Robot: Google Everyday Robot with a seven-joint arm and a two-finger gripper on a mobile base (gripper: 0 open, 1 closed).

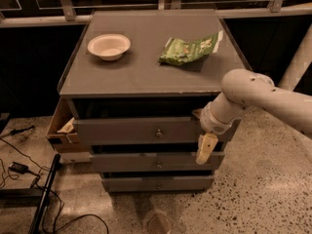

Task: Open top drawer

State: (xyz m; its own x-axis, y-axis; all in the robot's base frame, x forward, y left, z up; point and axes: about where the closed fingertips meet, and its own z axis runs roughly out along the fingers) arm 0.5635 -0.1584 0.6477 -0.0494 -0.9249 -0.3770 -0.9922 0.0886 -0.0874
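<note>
The top drawer (131, 129) is the tallest of three grey drawer fronts, with a small round metal knob (158, 132) at its centre. It stands pulled out a little from the cabinet, with a dark gap above it under the top. My gripper (205, 149) hangs from the white arm at the drawer's right end, pointing down in front of the right edge of the top and middle fronts. It is to the right of the knob and not on it.
On the cabinet top (146, 67) sit a white bowl (108, 46) and a green snack bag (190, 49). A cardboard box (62, 129) stands against the cabinet's left side. Cables (22, 169) and a dark pole (45, 194) lie on the floor at left.
</note>
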